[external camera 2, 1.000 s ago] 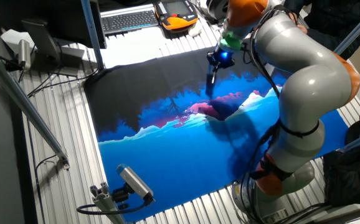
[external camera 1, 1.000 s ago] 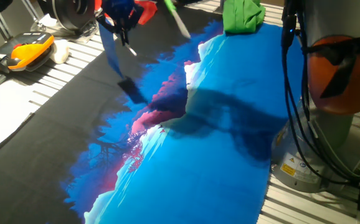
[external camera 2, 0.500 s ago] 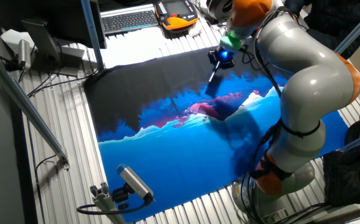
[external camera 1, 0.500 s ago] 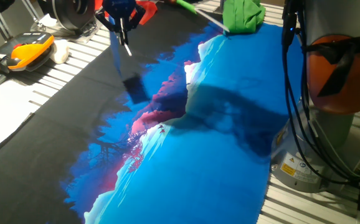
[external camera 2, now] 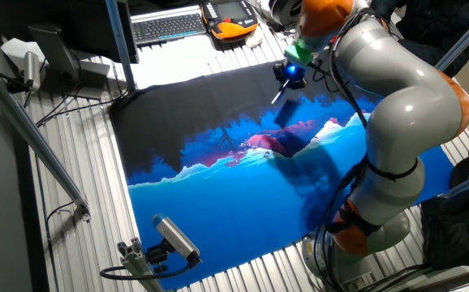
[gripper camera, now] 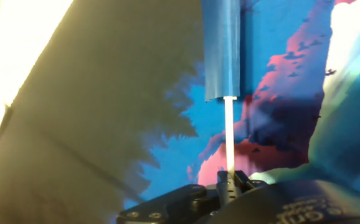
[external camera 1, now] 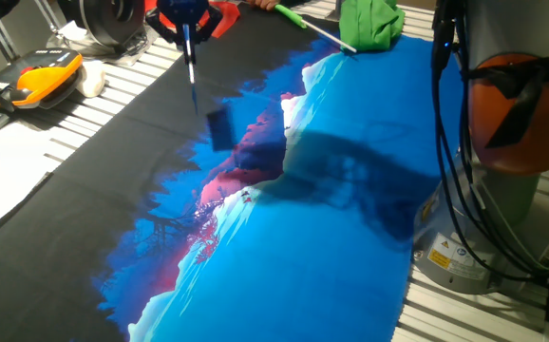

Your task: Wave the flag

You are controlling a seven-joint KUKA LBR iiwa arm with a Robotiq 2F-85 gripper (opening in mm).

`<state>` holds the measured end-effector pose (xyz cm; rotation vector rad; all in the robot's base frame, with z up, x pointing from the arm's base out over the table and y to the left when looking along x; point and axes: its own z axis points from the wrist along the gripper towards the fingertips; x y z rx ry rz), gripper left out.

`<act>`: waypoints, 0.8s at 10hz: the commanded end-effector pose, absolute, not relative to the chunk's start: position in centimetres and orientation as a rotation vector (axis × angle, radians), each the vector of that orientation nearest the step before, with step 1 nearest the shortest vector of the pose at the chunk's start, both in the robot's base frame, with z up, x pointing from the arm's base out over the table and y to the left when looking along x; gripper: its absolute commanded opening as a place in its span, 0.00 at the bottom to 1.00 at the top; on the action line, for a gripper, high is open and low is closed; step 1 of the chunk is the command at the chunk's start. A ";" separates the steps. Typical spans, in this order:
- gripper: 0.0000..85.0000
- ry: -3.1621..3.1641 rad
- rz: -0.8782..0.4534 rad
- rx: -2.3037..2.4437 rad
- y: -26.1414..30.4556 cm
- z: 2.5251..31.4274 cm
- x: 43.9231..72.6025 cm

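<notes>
The small dark blue cloth flag on a thin white stick is held aloft above the blue-black printed tablecloth. Its stick is clenched by the hand. A green cloth bundle is seen at the desk's far edge.

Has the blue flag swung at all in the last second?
Yes. The flag, hanging from the claw, has swung slightly to the right over the tablecloth, toward its pink mountain print and away from the orange pendant.

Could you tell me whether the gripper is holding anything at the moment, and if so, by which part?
Yes: the gripper holds the flag by the bottom end of its thin white stick, with the blue cloth at the far end.
</notes>
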<state>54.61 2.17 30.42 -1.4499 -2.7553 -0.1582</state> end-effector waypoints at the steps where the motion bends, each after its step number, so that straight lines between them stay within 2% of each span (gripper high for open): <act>1: 0.00 -2.698 -0.168 -1.538 1.6 30.5 54.9; 4: 0.00 -2.819 -0.191 -1.220 1.0 30.7 55.2; 8: 0.00 -2.952 -0.073 -0.776 1.1 30.8 55.3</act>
